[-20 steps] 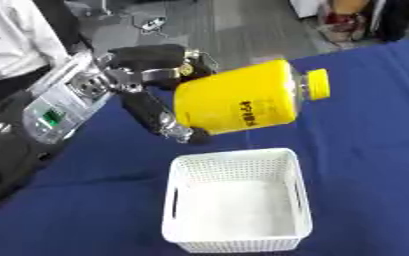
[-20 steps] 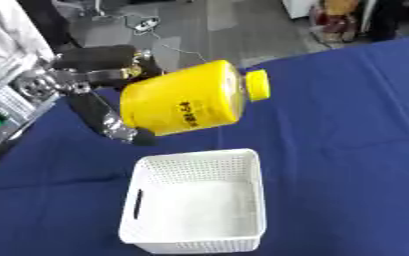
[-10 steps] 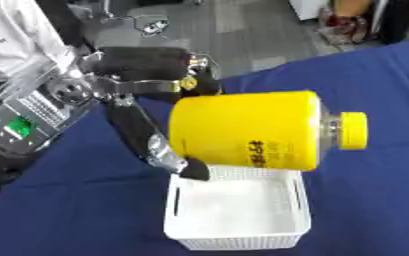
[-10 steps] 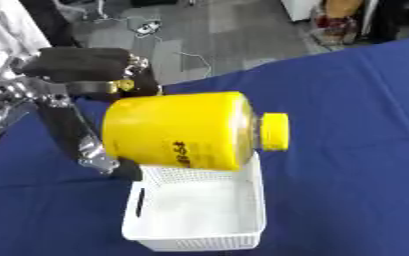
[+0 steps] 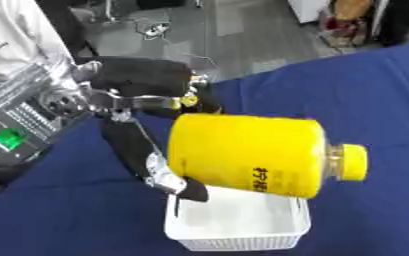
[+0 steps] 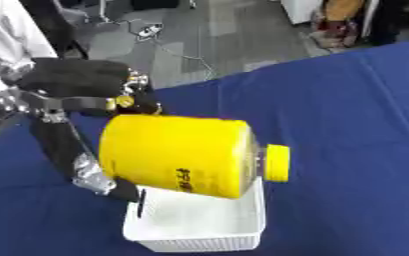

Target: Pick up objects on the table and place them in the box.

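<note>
Grey floor point(image 5: 242, 35) beyond blue-covered table point(image 5: 365, 90); dark cables point(image 5: 159, 27) trailing across floor; white cabinet base point(image 5: 308, 9) at far edge

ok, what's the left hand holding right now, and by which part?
The left hand holds the yellow bottle by its base end, fingers curled over top and underside. The bottle lies sideways above the white basket, cap pointing right.

The surface point(image 5: 365, 95) is covered with a dark blue cloth and reaches across the scene up to a far edge, where grey floor point(image 5: 242, 35) begins. On it, near the lower middle, stands a white box point(image 5: 242, 235) with perforated walls, partly hidden from above. I see nothing else resting on the cloth.
</note>
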Motion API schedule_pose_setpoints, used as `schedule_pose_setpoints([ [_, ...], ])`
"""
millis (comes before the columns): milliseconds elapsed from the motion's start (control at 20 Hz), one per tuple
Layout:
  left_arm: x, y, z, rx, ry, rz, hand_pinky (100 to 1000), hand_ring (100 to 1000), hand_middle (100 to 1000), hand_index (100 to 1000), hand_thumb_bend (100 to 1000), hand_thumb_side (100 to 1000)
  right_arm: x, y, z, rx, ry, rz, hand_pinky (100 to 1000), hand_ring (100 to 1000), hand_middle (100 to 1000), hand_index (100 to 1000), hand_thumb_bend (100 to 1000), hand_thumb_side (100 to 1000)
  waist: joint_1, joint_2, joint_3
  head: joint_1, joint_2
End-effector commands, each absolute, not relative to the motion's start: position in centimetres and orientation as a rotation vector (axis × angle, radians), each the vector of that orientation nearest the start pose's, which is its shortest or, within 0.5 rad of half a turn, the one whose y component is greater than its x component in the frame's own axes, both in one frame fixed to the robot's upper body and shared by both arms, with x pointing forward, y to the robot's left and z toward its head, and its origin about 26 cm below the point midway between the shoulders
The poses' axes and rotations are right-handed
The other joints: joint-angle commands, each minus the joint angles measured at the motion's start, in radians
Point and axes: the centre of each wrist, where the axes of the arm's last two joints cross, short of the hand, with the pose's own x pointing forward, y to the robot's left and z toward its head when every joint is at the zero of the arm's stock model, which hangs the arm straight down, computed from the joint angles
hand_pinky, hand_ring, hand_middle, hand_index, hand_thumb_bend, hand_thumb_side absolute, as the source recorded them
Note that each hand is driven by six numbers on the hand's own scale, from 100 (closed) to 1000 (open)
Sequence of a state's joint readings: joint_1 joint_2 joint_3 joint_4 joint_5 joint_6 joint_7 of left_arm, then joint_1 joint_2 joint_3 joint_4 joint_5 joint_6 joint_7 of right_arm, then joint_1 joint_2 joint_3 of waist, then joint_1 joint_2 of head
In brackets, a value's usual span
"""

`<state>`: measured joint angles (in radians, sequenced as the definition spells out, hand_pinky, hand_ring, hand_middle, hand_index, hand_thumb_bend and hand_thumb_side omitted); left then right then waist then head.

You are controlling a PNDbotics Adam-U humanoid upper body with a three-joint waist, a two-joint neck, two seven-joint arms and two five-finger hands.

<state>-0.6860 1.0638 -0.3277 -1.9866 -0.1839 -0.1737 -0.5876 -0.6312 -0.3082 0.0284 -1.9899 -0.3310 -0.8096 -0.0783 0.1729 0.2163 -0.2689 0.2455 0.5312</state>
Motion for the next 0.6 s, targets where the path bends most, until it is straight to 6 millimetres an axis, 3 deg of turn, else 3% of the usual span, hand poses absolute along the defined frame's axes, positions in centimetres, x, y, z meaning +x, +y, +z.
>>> schedule_pose_setpoints([
  [50,29.1,26.6,33.2,-0.791,2.135,2.705,100,100,100,249,139,783,31.1,-21.7,29.6,-0.515,2.866,-0.084,290,394,481,645,100,1000,-0.005,-0.019,-0.001,0.004,-0.013],
  [600,30.5,27.6,31.7,-0.844,2.023,2.914,100,100,100,258,150,791,31.1,-21.5,29.6,-0.519,2.863,-0.081,289,394,481,644,100,1000,-0.007,-0.017,-0.007,0.014,-0.015],
])
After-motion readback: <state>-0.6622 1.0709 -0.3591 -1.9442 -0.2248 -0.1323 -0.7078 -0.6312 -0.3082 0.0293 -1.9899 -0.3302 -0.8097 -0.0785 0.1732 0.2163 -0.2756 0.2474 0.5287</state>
